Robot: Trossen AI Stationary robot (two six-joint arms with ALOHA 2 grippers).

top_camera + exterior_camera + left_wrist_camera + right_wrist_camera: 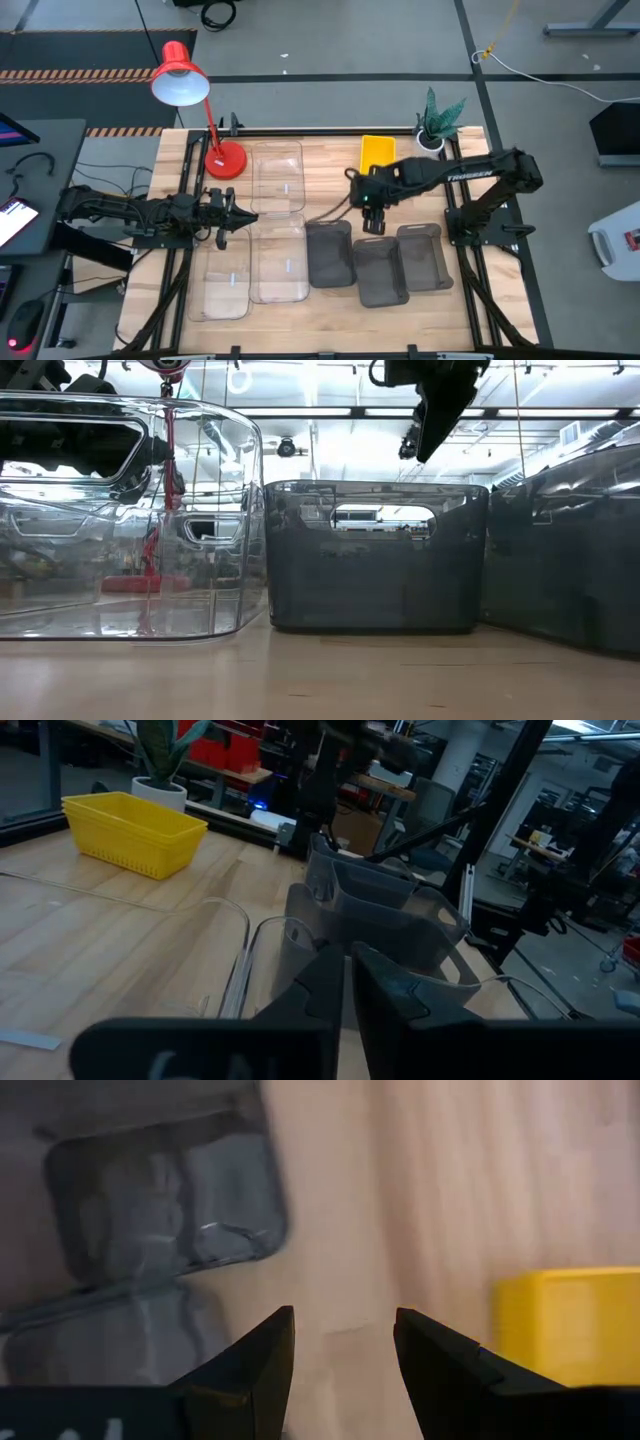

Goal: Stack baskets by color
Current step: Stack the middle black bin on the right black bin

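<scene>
Wooden table (330, 320): yellow plastic basket stack (377, 153) at far edge; three dark grey baskets (329, 253) centre-right; clear transparent baskets (277, 178) at left; right gripper (372, 222) above grey baskets, fingers apart, empty; left gripper (243, 216) between clear baskets, fingers closed, empty.

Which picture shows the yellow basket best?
The left wrist view: the yellow basket shows whole on the wooden table, slotted sides and all. The high view shows only its top from above; the right wrist view catches one corner. The low view misses it.
</scene>
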